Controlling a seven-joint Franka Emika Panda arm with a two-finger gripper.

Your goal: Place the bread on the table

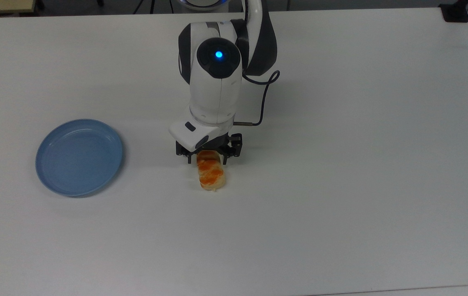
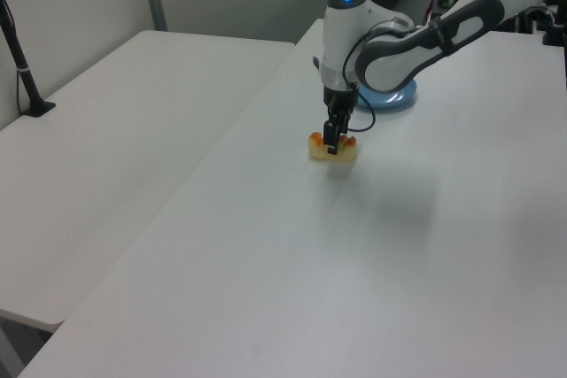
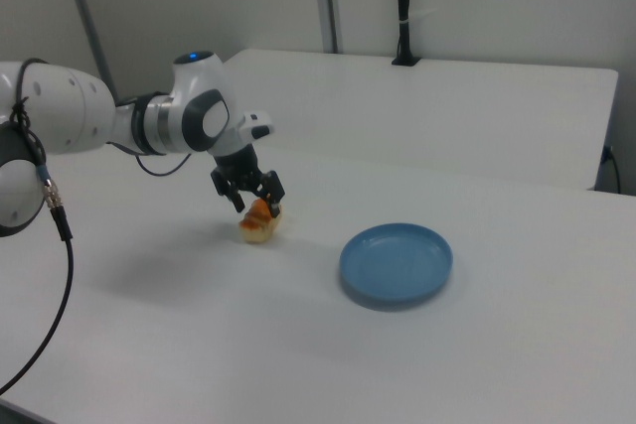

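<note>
Resting on the counter (image 1: pixel 341 123) near its middle, well apart from the blue plate (image 1: pixel 79 157), the bread (image 1: pixel 211 174) was straddled by the released hand (image 1: pixel 208 158), apparently for set-down.

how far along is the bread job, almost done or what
Nearly done. The bread is off the blue plate and down on the table, well to the plate's right in the top view. The tool hangs open astride the bread's middle. What's left: lift the arm clear.
</note>
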